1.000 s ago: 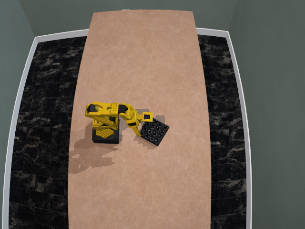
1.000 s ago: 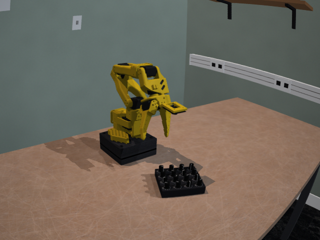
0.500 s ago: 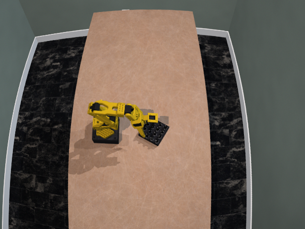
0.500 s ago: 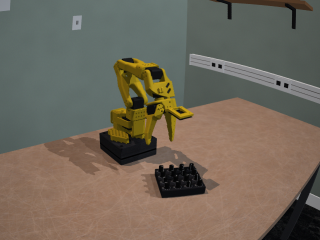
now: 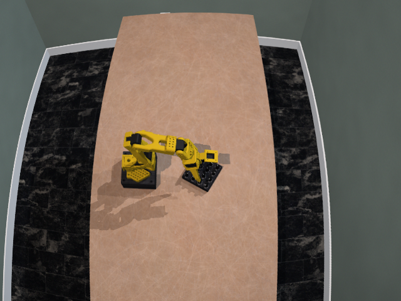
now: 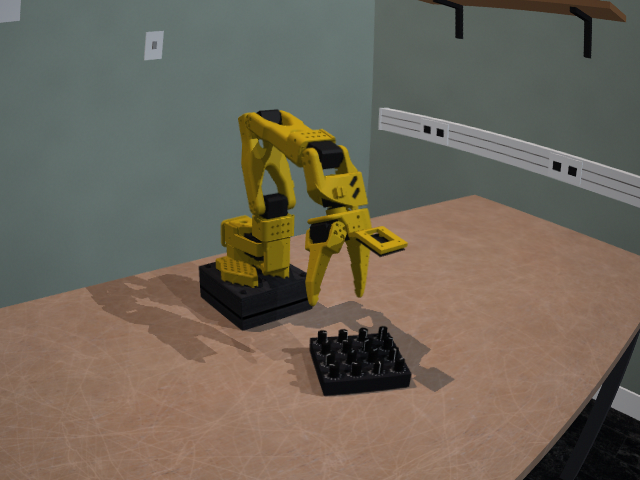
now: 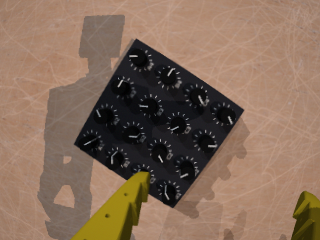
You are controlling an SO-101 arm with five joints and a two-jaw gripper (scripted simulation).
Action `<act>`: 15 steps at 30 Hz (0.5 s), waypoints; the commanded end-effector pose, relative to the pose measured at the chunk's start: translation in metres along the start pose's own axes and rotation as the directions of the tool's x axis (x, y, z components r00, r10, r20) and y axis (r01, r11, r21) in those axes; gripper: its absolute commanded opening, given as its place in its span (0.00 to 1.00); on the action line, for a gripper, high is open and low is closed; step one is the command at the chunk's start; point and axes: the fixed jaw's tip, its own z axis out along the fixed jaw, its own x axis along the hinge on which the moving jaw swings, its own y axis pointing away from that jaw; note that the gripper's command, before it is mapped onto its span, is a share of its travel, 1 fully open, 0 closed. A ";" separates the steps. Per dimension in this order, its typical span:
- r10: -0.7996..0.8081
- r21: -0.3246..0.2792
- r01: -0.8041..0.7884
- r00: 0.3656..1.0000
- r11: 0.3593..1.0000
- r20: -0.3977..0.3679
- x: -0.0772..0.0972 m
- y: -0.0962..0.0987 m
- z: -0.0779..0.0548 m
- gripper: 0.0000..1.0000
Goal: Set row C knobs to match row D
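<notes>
the arm (image 5: pixel 157 140) (image 6: pixel 268 134) is showing bright yellow, with black motors (image 5: pixel 180 145) (image 6: pixel 327 154) breaking up its joints. the gripper (image 6: pixel 336 299) (image 7: pixel 225 187) is wearing the same yellow, and dark dots are marking one finger. the base (image 5: pixel 139 185) (image 6: pixel 242 312) is showing plain black. the box (image 5: pixel 207 189) (image 6: pixel 367 385) (image 7: pixel 136 46) is showing black too, its black knobs (image 6: pixel 355 368) (image 7: pixel 150 106) carrying white lines inside rings of white ticks. the table (image 5: pixel 184 81) (image 6: pixel 155 413) (image 7: pixel 270 65) is glowing pinkish tan, pale scratch-like streaks crisscrossing it. the floor (image 5: pixel 301 220) is showing black tiles with grey marbling, and white skirting (image 5: pixel 327 226) is edging it. the walls (image 5: pixel 362 129) (image 6: pixel 206 77) are showing grey-green, the shelf (image 6: pixel 542 5) brown.
</notes>
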 end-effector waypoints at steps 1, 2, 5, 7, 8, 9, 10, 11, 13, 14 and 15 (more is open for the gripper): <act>-0.014 -0.003 0.014 1.000 1.000 0.020 -0.006 0.001 -0.001 0.40; -0.014 -0.003 0.014 1.000 1.000 0.020 -0.006 0.001 -0.001 0.40; -0.014 -0.003 0.014 1.000 1.000 0.020 -0.006 0.001 -0.001 0.40; -0.014 -0.003 0.014 1.000 1.000 0.020 -0.006 0.001 -0.001 0.40; -0.014 -0.003 0.015 1.000 1.000 0.020 -0.006 0.002 -0.001 0.40; -0.015 -0.003 0.015 1.000 1.000 0.020 -0.006 0.002 -0.001 0.40; -0.015 -0.004 0.015 1.000 1.000 0.020 -0.006 0.002 -0.001 0.40; -0.015 -0.004 0.015 1.000 1.000 0.020 -0.006 0.002 -0.001 0.40; -0.015 -0.005 0.015 1.000 1.000 0.020 -0.006 0.002 -0.001 0.40; -0.015 -0.005 0.015 1.000 1.000 0.020 -0.006 0.002 -0.001 0.40; -0.015 -0.005 0.015 1.000 1.000 0.020 -0.006 0.003 -0.001 0.40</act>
